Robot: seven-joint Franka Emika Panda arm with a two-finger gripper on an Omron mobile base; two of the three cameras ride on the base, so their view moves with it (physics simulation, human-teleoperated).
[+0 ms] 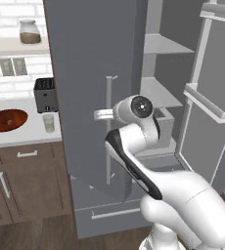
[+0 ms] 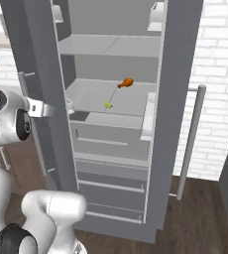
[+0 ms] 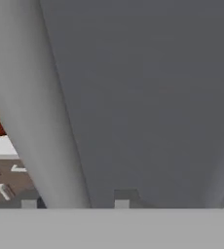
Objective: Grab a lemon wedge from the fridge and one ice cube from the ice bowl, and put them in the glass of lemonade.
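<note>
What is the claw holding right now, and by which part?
The claw straddles the long handle of the fridge door, about midway up the bar. Whether it is clamped on the bar or loose around it cannot be told.

The tall matte grey fridge [image 2: 111, 114] stands with both doors swung outward. Its left door [image 1: 92, 88] hangs between the arm and the white bench [image 1: 16, 129] at far left, blocking a direct sweep toward the reddish-brown wooden bowl [image 1: 7, 119]. The door's thin silver vertical handle [image 1: 108, 129] lies just beside the fingers [image 3: 121, 202], close in front of the hand. The middle shelf [image 2: 111, 96] is open from the front; an orange-brown drumstick [image 2: 126, 83] and a tiny pale yellow wedge [image 2: 107, 104] lie apart there. The right door [image 2: 178, 109] bounds the opening's right side.
</note>
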